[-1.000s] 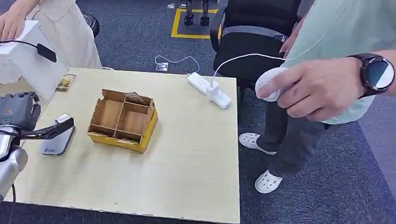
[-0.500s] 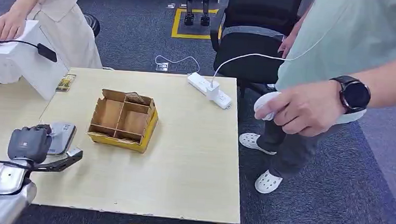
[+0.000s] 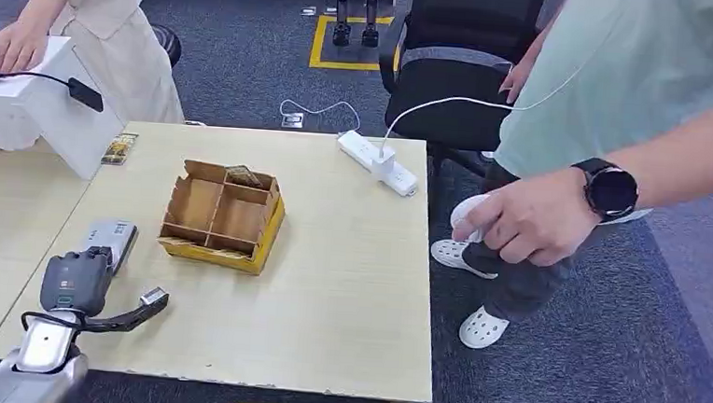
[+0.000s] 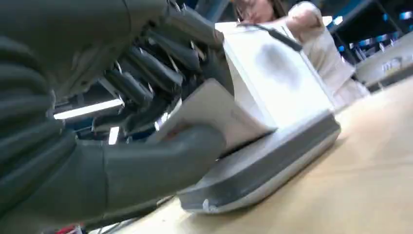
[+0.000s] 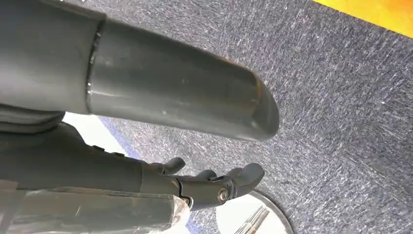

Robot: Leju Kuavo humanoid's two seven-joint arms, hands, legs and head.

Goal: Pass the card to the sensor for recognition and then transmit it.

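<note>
Card (image 4: pixel 209 114) in the left hand (image 3: pixel 75 282), just beside the sensor (image 3: pixel 112 240).
Thumb and fingers pinch the white card at the table's (image 3: pixel 348 285) near-left edge; the right hand (image 5: pixel 214 187) hangs over carpet, fingers loosely apart, holding nothing.

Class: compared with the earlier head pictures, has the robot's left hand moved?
Yes. The left robot hand has come down and to the right, close to the sensor, holding the card.

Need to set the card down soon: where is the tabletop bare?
Bare: the wide stretch of table between the cardboard divider box and the right edge, below the power strip. Crowded: the left edge, where the left hand holds the card near the card reader.
</note>
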